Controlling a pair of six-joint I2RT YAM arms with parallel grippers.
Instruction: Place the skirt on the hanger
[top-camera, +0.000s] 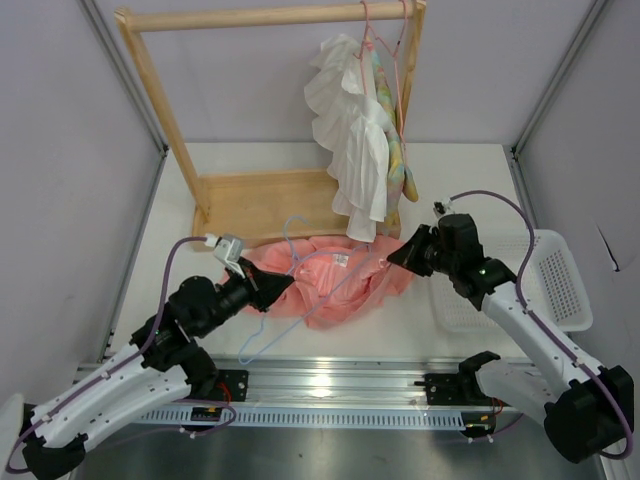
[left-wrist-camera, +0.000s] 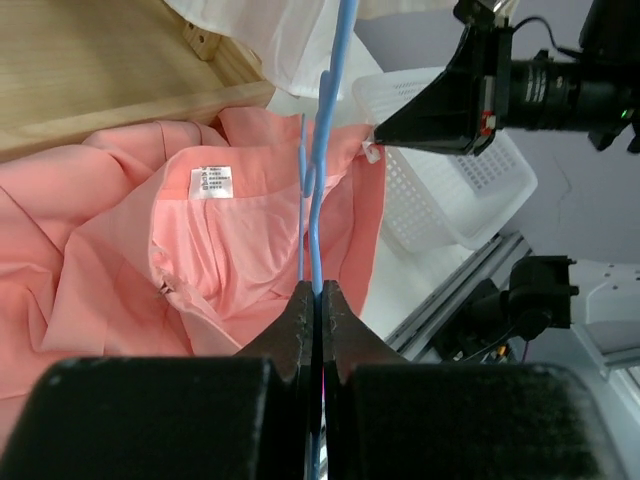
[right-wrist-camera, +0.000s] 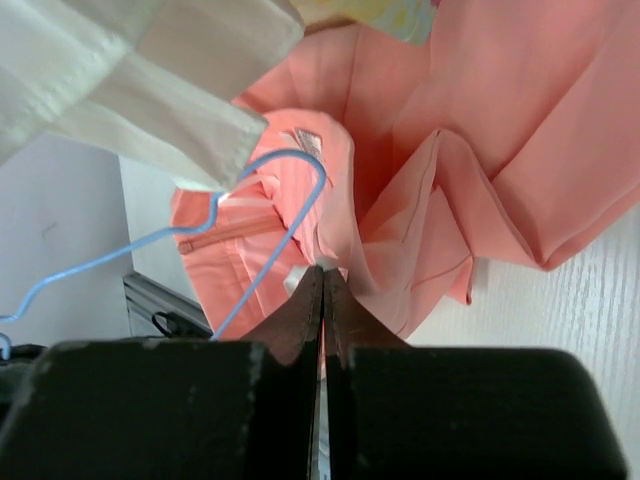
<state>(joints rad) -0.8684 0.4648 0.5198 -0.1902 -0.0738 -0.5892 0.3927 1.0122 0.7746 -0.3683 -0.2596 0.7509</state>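
Note:
The salmon-pink skirt (top-camera: 340, 285) lies crumpled on the table in front of the wooden rack, its white label (left-wrist-camera: 212, 181) showing inside the waistband. The light-blue wire hanger (top-camera: 290, 228) lies across the skirt's left part, hook toward the rack. My left gripper (top-camera: 277, 286) is shut on the hanger's wire (left-wrist-camera: 318, 240) at the skirt's left edge. My right gripper (top-camera: 396, 254) is shut on the skirt's waistband edge (right-wrist-camera: 345, 240) at its right side, beside the hanger's right end. It also shows in the left wrist view (left-wrist-camera: 380, 135).
A wooden clothes rack (top-camera: 260, 200) stands at the back. A white ruffled garment (top-camera: 350, 130) and a pastel garment (top-camera: 398, 150) hang from it on pink-red hangers (top-camera: 385, 30), just above the skirt. A white plastic basket (top-camera: 560, 280) sits at the right.

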